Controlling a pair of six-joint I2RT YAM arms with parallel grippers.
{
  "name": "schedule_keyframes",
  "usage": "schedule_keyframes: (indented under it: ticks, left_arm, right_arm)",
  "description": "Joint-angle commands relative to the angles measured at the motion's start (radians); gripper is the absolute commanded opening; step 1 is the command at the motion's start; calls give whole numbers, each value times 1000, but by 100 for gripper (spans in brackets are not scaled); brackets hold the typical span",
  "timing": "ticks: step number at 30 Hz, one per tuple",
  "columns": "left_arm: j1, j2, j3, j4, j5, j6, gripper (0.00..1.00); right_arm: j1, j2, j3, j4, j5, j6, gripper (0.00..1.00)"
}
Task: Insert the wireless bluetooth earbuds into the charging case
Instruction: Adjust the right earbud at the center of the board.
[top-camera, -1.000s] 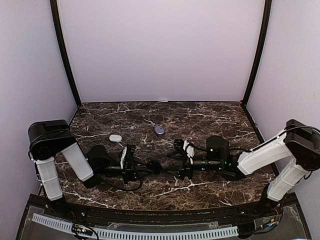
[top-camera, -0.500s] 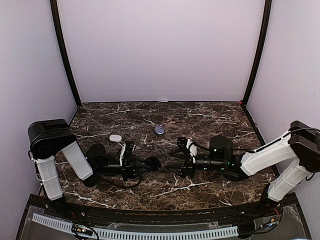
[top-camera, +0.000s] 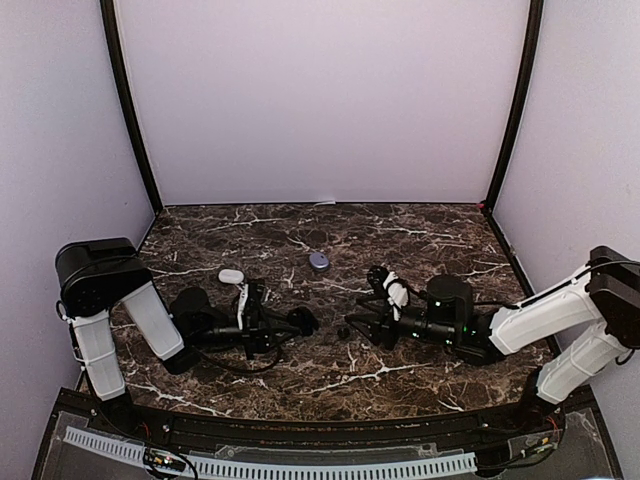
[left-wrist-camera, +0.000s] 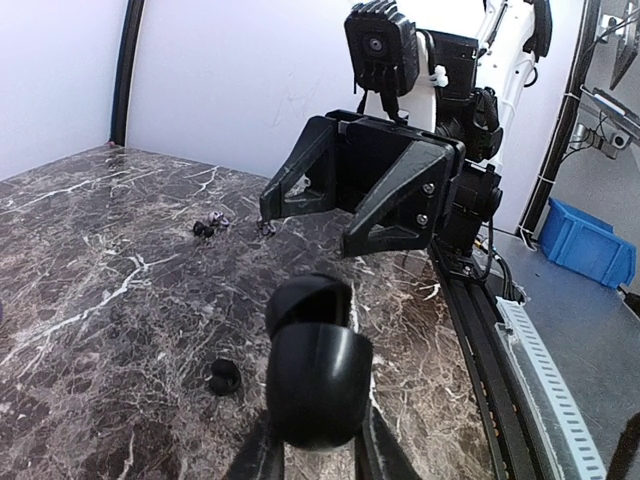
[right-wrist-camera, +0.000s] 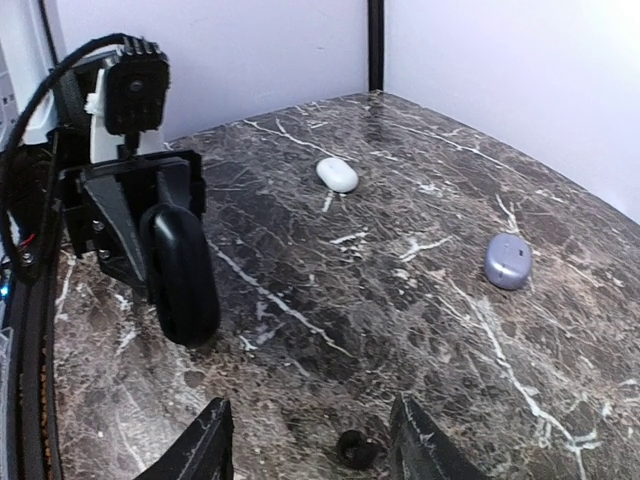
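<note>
The left arm's fingers (left-wrist-camera: 372, 452) are closed on a black charging case (left-wrist-camera: 315, 365), clamping its lower part. In the right wrist view the case (right-wrist-camera: 183, 275) hangs on edge above the worktop (right-wrist-camera: 400, 300), with no visible contact. Whether its lid is open cannot be told.

1 black earbud (right-wrist-camera: 352, 448) lies on the marble, in the gap between the right arm's fingers (right-wrist-camera: 205, 445). These fingers are spread apart, 1 on each side of the bud, and neither touches it. From above, the bud (top-camera: 343, 333) sits between the 2 arms, just in front of the right arm's tips and near the held case (top-camera: 305, 322). In the left wrist view the same bud (left-wrist-camera: 224, 378) is low and left of the case, and the right arm's fingers (left-wrist-camera: 395, 205) face the camera from further back.

A white case (right-wrist-camera: 338, 174) rests closed on the worktop behind the left arm, and a purple case (right-wrist-camera: 508, 261) rests closed towards the middle. The 2 are well apart and both are well clear of the arms.

Further along the marble lie a few tiny dark and purplish bits (left-wrist-camera: 210, 224), close together. They are too small to tell for sure. A blue bin (left-wrist-camera: 585, 245) stands off the worktop beyond its edge.
</note>
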Motion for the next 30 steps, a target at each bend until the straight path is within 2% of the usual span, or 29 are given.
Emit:
schedule_keyframes:
  ticks: [1, 8, 17, 22, 27, 30]
  left_arm:
    - [9, -29, -17, 112, -22, 10, 20]
    - [12, -30, -15, 101, -26, 20, 20]
    - [14, -38, -18, 86, -30, 35, 20]
    - [15, -39, -17, 83, -26, 36, 20]
    - [15, -42, -14, 84, -21, 29, 20]
    - [15, -43, -14, 82, -17, 27, 20]
  right_arm:
    - [-29, 5, 27, -96, 136, 64, 47]
    - [-70, 106, 100, -244, 201, 79, 41]
    - [-84, 204, 190, -320, 73, 127, 39]
    - [-83, 187, 246, -447, 31, 240, 32]
    - [-71, 155, 249, -512, 32, 417, 33]
    - [-45, 160, 245, -525, 54, 466, 33]
